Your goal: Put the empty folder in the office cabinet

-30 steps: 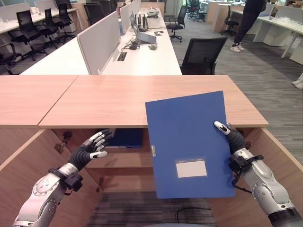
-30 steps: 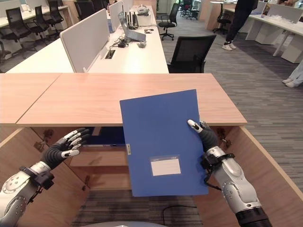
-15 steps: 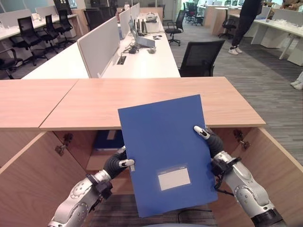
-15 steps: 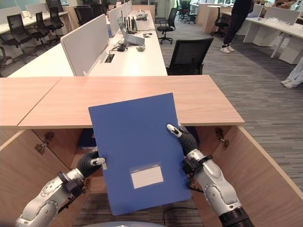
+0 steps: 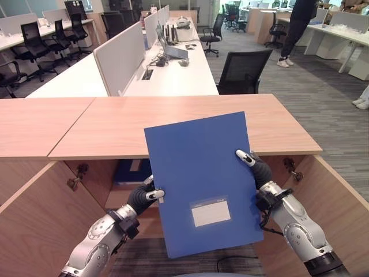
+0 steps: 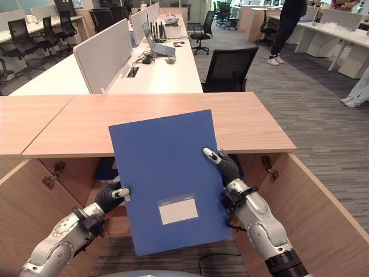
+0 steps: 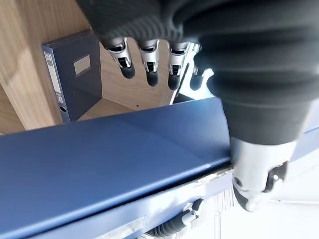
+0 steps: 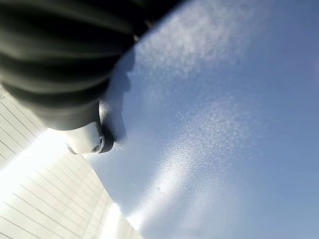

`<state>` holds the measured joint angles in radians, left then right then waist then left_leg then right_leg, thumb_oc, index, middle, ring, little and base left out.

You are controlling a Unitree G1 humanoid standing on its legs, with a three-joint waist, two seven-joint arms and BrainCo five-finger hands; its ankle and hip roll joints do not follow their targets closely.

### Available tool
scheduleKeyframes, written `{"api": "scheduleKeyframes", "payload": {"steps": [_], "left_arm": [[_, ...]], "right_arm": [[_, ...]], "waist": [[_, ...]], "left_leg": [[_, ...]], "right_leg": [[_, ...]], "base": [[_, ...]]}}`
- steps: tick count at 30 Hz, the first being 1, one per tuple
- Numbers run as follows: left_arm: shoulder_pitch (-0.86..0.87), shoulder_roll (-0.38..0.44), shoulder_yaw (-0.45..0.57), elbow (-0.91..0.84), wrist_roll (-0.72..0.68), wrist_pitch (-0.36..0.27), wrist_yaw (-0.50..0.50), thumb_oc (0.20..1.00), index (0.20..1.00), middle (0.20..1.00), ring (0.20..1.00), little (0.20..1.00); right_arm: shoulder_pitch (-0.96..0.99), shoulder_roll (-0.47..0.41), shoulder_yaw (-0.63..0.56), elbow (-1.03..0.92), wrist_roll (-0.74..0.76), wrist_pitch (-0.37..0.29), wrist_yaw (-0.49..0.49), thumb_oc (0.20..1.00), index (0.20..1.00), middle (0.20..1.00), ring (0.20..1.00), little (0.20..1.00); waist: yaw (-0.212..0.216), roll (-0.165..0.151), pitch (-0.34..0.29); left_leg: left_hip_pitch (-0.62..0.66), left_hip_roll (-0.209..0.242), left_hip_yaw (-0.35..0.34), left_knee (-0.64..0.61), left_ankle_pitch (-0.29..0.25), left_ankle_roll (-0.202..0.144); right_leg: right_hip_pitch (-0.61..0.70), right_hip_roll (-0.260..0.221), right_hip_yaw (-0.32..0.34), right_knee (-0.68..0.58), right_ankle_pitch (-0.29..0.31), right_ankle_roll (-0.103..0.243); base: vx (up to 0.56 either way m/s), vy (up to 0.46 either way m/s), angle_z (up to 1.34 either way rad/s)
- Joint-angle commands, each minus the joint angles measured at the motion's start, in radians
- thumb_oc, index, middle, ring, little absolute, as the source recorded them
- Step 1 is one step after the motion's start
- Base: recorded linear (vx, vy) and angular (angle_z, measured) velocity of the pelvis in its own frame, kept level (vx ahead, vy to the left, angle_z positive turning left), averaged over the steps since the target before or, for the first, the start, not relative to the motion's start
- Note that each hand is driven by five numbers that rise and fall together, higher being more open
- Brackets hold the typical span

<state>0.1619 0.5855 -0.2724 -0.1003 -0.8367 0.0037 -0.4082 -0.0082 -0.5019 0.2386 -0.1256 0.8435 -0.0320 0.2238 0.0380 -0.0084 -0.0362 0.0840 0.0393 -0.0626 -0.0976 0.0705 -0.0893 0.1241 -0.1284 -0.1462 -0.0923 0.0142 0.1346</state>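
The right hand pinches the blue folder upright before the open cabinet; the left hand is open at the opposite edge. The folder is lifted but not yet shelved; insertion remains.

A wooden cabinet is seen with a flat top, bare of objects across its visible surface; both doors are swung open toward the camera. Inside, a shelf is seen, and a dark blue box file is laid flat on it. Behind the cabinet a row of white desks is set end-on, with a laptop and small items laid on them
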Motion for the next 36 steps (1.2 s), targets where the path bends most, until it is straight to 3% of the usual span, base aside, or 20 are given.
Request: {"api": "scheduleKeyframes", "payload": {"steps": [1,13,29,36], "left_arm": [[-0.066,0.011,-0.024,-0.003,0.037,-0.017,-0.016,1.000,1.000,1.000,1.000,1.000],[-0.031,0.072,-0.048,-0.005,0.061,0.014,-0.053,1.000,1.000,1.000,1.000,1.000],[0.001,0.044,-0.058,-0.069,0.027,0.052,-0.005,1.000,1.000,1.000,1.000,1.000],[0.010,-0.028,-0.040,-0.041,0.012,0.039,0.046,1.000,1.000,1.000,1.000,1.000]], "right_arm": [[-0.120,0.064,0.012,-0.093,0.067,-0.042,0.014,0.200,0.200,0.200,0.200,0.200],[-0.148,0.008,0.037,-0.049,-0.017,-0.021,0.030,0.200,0.200,0.200,0.200,0.200],[-0.132,0.020,0.031,-0.008,-0.194,-0.027,0.013,0.200,0.200,0.200,0.200,0.200],[-0.117,0.058,0.029,-0.014,-0.215,-0.037,0.001,0.200,0.200,0.200,0.200,0.200]], "waist": [[-0.003,-0.043,-0.026],[0.006,-0.044,-0.026],[0.013,-0.037,-0.019],[0.014,-0.036,-0.018]], "left_leg": [[0.039,-0.014,-0.021,0.010,-0.101,0.065],[0.035,-0.015,-0.023,0.010,-0.098,0.064],[0.027,-0.018,-0.040,0.010,-0.095,0.067],[0.028,-0.017,-0.044,0.010,-0.094,0.068]], "right_leg": [[-0.024,0.004,-0.010,0.049,0.016,-0.005],[-0.020,0.003,-0.016,0.039,0.023,-0.001],[-0.014,0.003,-0.025,0.030,0.021,-0.002],[-0.012,0.004,-0.027,0.030,0.018,-0.003]], "base": [[0.00,0.000,0.00],[0.00,0.000,0.00],[0.00,0.000,0.00],[0.00,0.000,0.00]]}}
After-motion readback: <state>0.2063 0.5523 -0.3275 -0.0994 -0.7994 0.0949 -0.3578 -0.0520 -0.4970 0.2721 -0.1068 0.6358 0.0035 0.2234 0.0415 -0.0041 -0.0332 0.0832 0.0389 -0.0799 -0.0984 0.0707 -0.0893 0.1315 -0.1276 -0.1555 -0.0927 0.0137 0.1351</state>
